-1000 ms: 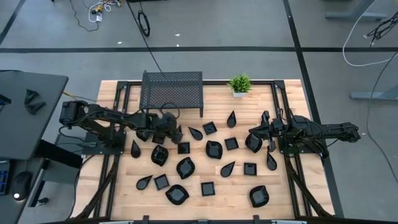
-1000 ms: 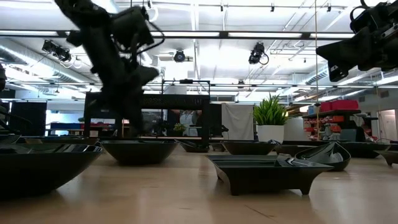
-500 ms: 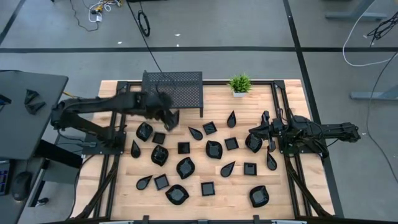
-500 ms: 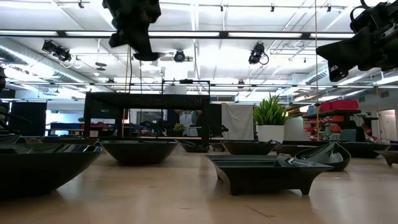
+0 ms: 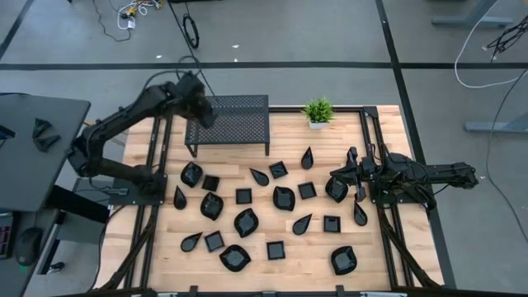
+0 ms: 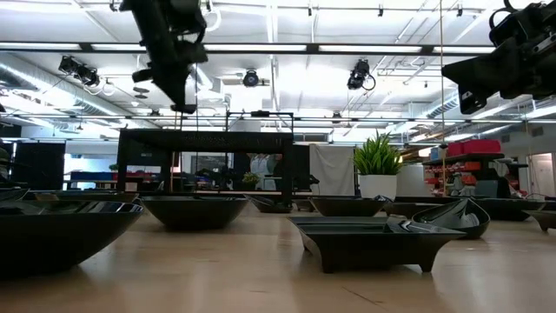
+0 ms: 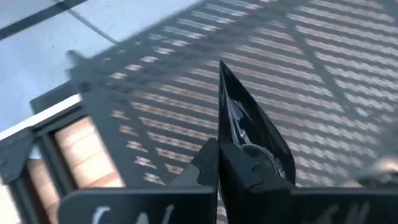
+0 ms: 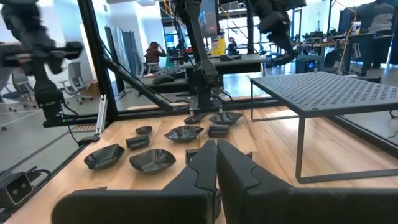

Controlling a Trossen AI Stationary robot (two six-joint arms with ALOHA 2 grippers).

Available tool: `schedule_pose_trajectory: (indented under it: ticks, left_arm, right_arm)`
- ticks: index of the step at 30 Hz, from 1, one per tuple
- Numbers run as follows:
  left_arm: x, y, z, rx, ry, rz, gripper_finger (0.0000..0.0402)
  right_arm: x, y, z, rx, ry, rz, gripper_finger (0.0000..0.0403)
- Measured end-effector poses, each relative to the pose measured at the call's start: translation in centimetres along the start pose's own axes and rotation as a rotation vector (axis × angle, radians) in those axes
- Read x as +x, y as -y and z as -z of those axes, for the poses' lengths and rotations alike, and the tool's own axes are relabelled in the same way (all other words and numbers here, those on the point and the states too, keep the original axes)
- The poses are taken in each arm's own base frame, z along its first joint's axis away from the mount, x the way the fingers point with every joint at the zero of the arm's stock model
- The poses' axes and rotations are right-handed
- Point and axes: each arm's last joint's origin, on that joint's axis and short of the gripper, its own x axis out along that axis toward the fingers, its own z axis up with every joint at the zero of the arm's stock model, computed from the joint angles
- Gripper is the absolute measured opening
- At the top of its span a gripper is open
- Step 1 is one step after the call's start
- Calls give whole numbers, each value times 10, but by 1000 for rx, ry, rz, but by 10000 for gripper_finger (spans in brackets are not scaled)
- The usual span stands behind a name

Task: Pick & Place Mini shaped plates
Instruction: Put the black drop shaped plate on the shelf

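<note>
Left gripper raised over the left end of the black perforated rack, clamped on one glossy teardrop plate. Right gripper closed, empty, waiting near the table's right side. Potted plant just beside the rack. Twenty more mini plates scattered across the wooden table.

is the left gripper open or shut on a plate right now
Shut on a plate. In the left wrist view the left gripper pinches a glossy black teardrop plate, carried above the perforated rack.
</note>
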Motion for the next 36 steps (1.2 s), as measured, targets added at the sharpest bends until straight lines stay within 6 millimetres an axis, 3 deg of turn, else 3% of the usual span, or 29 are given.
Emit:
schedule_pose_trajectory:
  ticks: [7, 18, 36]
  left_arm:
    - [23, -25, -9, -59, -63, -62, 5]
    - [41, -23, -7, -59, -158, -42, 9]
    - [42, -27, -3, -39, -189, -155, 32]
  right_arm:
    - [0, 0, 0, 0, 0, 0, 16]
    - [0, 0, 0, 0, 0, 0, 16]
    - [0, 0, 0, 0, 0, 0, 16]
